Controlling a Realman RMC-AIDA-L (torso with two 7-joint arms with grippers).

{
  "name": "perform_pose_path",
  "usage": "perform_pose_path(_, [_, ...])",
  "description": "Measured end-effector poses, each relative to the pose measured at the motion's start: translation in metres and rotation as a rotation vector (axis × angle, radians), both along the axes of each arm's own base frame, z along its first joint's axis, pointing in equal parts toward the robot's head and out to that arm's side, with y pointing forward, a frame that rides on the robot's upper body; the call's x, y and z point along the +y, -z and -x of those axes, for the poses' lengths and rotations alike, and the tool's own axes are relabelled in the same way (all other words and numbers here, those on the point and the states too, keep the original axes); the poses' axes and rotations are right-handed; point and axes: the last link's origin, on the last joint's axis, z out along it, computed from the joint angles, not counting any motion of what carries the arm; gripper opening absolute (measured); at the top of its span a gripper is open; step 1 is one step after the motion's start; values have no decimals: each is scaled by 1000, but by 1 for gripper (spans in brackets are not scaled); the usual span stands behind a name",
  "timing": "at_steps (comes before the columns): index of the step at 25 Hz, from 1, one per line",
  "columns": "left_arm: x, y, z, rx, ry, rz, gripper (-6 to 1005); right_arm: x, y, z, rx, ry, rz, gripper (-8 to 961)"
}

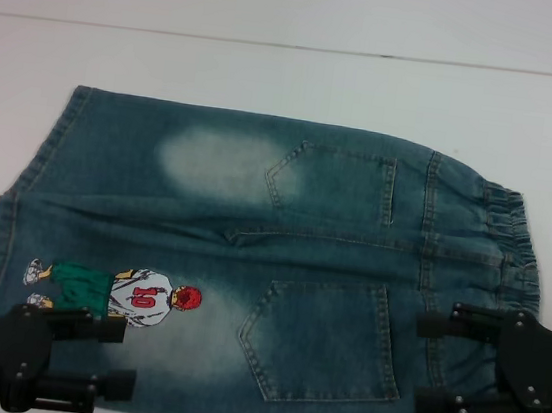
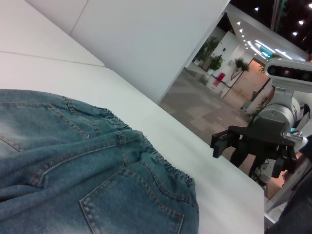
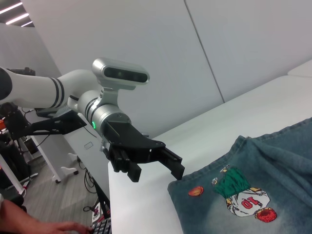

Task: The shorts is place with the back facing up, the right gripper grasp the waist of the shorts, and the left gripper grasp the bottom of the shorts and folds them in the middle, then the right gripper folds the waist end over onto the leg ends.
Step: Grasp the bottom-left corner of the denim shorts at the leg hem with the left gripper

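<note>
The shorts (image 1: 249,264) lie flat on the white table, back pockets up. The waist of the shorts (image 1: 508,245) is the gathered band at the right. The bottom of the shorts, its leg ends (image 1: 12,224), lies at the left beside the number 10 player print (image 1: 134,295). My right gripper (image 1: 420,363) is open at the near end of the waist and holds nothing. In the left wrist view this right gripper (image 2: 219,146) stands clear of the waist (image 2: 161,161). My left gripper (image 1: 126,357) is open by the near leg hem. In the right wrist view the left gripper (image 3: 156,173) hovers beside the print (image 3: 239,195).
The white table (image 1: 292,78) runs back to a seam line, and its near edge lies close under both grippers. Off the table, in the right wrist view, a person's hand (image 3: 48,226) rests by a keyboard (image 3: 105,225).
</note>
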Motion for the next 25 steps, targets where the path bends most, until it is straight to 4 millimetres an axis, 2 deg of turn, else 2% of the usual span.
perform_pose_path(25, [1,-1,-1,-10,-1,-10,845,0,1,0,-5,-3,5,956])
